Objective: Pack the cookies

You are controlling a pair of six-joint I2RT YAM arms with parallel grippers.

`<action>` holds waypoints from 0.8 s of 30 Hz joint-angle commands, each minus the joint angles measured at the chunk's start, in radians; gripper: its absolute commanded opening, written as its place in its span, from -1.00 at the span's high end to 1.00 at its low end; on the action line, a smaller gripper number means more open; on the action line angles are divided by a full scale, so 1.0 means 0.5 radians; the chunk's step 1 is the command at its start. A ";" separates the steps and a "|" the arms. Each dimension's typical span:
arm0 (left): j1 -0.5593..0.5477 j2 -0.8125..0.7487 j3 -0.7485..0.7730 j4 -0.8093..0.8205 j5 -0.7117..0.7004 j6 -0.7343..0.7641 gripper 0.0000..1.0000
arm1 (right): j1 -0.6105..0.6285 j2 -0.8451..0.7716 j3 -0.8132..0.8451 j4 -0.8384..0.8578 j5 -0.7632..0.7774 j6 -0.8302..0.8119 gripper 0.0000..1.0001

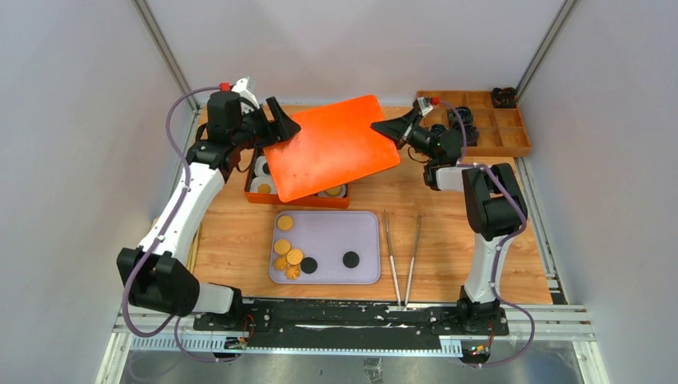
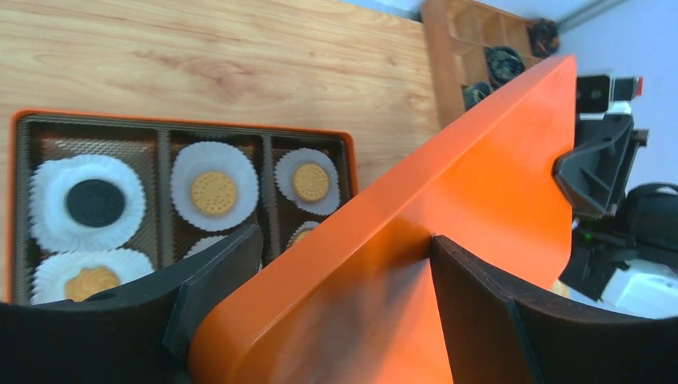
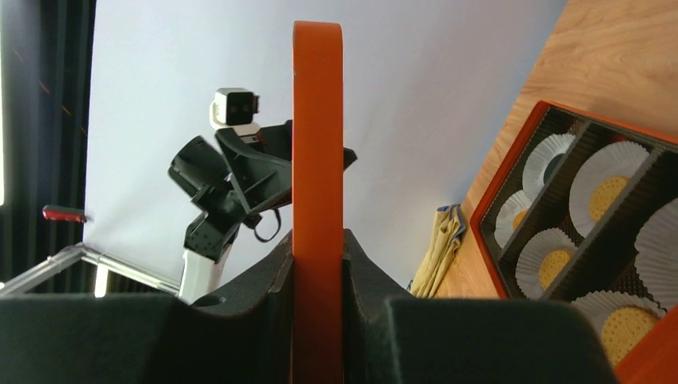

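Top external view: the left gripper (image 1: 278, 126) and the right gripper (image 1: 390, 126) are being shown pressed together on opposite short edges of an orange lid (image 1: 332, 148), which is being held between them in the air. In the right wrist view, the lid's edge is being pinched flat between the two pads. In the left wrist view, the lid is being clamped from above and below.

Its long axis is being carried from the left gripper's side towards the right gripper's side, skewed with the right end farther from the bases. It is therefore not lined up with the orange box (image 1: 297, 200) directly below, and is not seated.

Beneath the left gripper, cookies (image 2: 214, 192) are being seen lying flat in white paper cups (image 2: 185, 172) in the box compartments, so that part appears done.

Farther out, towards the arm bases, about seven more cookies are being left on the grey tray (image 1: 364, 232), so packing is judged incomplete. Being round, they are showing no long axis, and each is lying face up.

Below the right gripper, tongs (image 1: 402, 256) are being left lying on the table.
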 commanded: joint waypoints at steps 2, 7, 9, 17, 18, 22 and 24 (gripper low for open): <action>0.082 -0.132 -0.004 -0.208 -1.207 0.145 -0.59 | -0.002 0.096 -0.057 0.035 0.289 -0.045 1.00; 0.082 -0.226 -0.034 -0.235 -1.393 0.244 -0.61 | -0.040 0.116 -0.119 0.075 0.449 -0.045 1.00; 0.082 -0.229 -0.031 -0.242 -1.413 0.292 -0.61 | -0.059 0.146 -0.058 0.116 0.419 0.023 1.00; 0.082 -0.281 -0.145 -0.154 -1.230 0.258 -0.61 | 0.026 0.219 0.032 0.036 0.504 0.091 1.00; 0.082 -0.299 -0.164 -0.142 -1.225 0.262 -0.61 | 0.039 0.244 0.023 0.057 0.575 0.131 1.00; 0.082 -0.389 -0.234 -0.103 -1.218 0.258 -0.61 | 0.143 0.327 0.045 0.034 0.719 0.180 1.00; 0.082 -0.429 -0.267 -0.081 -1.205 0.243 -0.61 | 0.239 0.364 0.094 -0.043 0.772 0.135 1.00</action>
